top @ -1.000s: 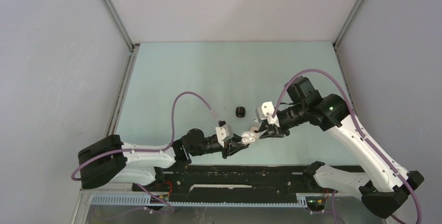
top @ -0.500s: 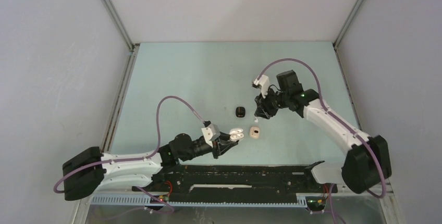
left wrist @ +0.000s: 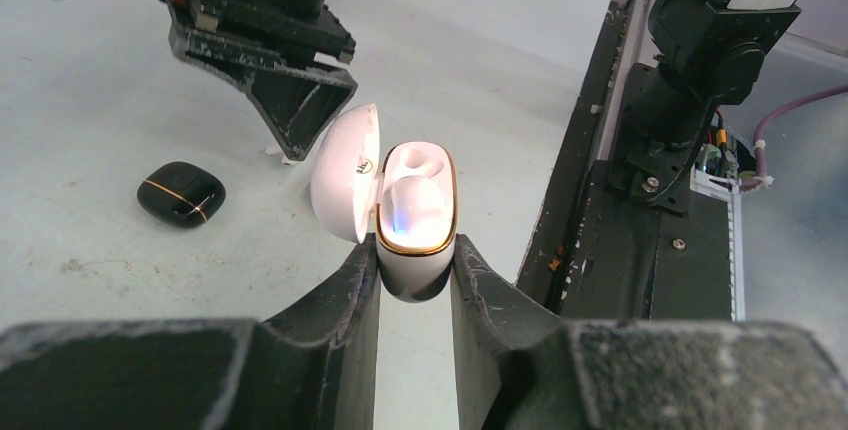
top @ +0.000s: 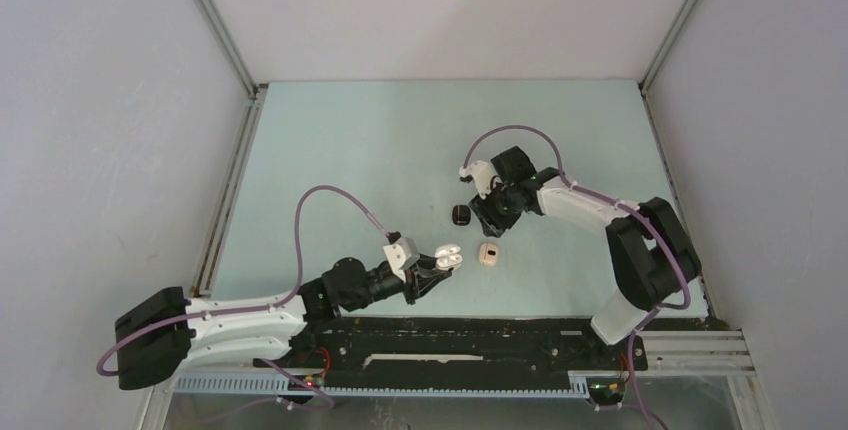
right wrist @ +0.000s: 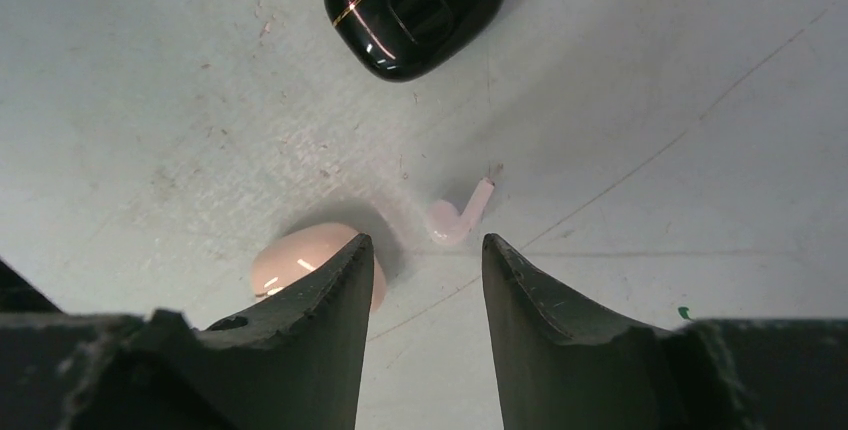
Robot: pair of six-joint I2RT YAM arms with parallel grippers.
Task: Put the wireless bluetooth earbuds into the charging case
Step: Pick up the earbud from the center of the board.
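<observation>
Earbud [right wrist: 458, 218], whitish, lies loose on the scuffed desk [right wrist: 650, 100] just beyond the parted, empty tips of the right tool [right wrist: 425, 250]. A pink case [right wrist: 300, 258] and a black case [right wrist: 415, 5] lie near. The left tool [left wrist: 415, 246] clamps an open white charging case [left wrist: 416, 272] with a second bud [left wrist: 415, 200] seated inside. Pale grey walls [top: 100, 150] enclose the mint-green surface.

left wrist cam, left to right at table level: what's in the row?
black case → open white charging case, clamped in the left claw → black arm base on the rail at the right.
</observation>
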